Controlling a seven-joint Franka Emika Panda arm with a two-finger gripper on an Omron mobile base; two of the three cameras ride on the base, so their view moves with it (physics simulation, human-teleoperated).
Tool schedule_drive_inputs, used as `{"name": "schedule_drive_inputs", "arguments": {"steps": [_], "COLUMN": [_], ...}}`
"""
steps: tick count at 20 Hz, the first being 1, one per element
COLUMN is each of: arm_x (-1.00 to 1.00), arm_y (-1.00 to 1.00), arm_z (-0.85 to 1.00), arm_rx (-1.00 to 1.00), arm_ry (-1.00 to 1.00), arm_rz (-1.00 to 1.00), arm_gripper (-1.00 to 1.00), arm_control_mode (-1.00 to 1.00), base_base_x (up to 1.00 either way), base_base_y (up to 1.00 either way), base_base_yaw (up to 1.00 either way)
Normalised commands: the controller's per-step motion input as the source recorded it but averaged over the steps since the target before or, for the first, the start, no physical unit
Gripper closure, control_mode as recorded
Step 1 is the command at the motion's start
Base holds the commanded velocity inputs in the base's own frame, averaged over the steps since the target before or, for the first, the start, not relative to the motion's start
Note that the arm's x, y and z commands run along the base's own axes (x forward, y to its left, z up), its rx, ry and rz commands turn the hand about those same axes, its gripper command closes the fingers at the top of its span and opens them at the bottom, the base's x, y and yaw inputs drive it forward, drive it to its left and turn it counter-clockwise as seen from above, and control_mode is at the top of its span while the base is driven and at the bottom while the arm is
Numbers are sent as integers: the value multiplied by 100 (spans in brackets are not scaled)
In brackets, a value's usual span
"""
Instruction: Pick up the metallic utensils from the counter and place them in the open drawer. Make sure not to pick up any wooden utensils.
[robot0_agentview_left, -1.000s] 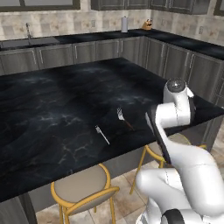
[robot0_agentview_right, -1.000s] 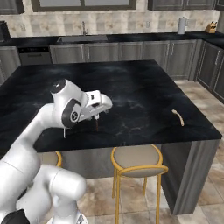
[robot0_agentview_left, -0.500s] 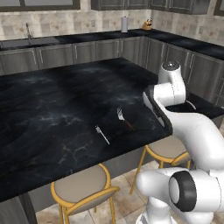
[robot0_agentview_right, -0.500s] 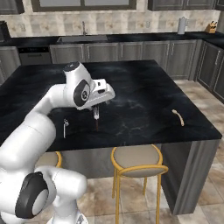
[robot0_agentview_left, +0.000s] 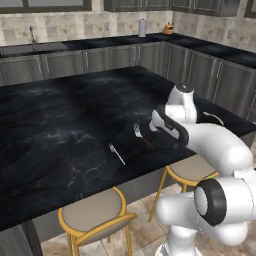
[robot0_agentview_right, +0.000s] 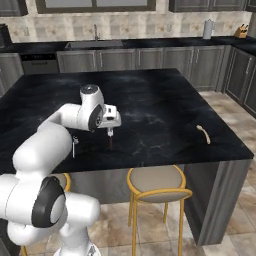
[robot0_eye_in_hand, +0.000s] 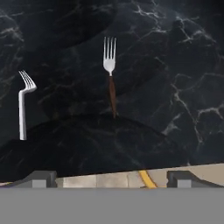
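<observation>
Left of the end effector (robot0_eye_in_hand: 111, 177), well apart: all-silver fork (robot0_eye_in_hand: 22, 103) flat on the black tabletop (robot0_eye_in_hand: 175, 65). Straight ahead, just beyond the spread, empty fingertips: brown-handled fork (robot0_eye_in_hand: 110, 74), tines pointing away. Far right: tan wooden spoon (robot0_agentview_right: 202, 133), to be left alone. Likely step: approach for a first pick. Next move calls for descending over the brown handle, straddling it, then closing.

Right base view: the all-silver fork (robot0_agentview_right: 74, 147) is just right of the arm, and the brown-handled fork (robot0_agentview_right: 110, 142) shows as a faint dark sliver, tines unreadable. Left base view: the wooden spoon (robot0_agentview_left: 214, 117) is cut by the arm, and the table (robot0_agentview_left: 60, 125) runs off the left edge.
</observation>
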Motion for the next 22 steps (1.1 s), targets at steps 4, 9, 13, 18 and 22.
{"name": "schedule_drive_inputs", "arguments": {"steps": [4, 9, 13, 18, 22], "arm_x": [28, 11, 59, 72, 42], "arm_y": [13, 0, 0, 1, 12], "arm_z": [-36, 0, -15, -32, -37], "arm_rx": [15, 0, 0, 0, 0], "arm_ry": [0, 0, 0, 0, 1], "arm_rz": [0, 0, 0, 0, 0], "arm_gripper": [-100, -100, -100, -100, -100], "arm_control_mode": [-100, -100, -100, -100, -100], "base_base_x": [0, 0, 0, 0, 0], "base_base_y": [0, 0, 0, 0, 0], "base_base_yaw": [0, 0, 0, 0, 0]}}
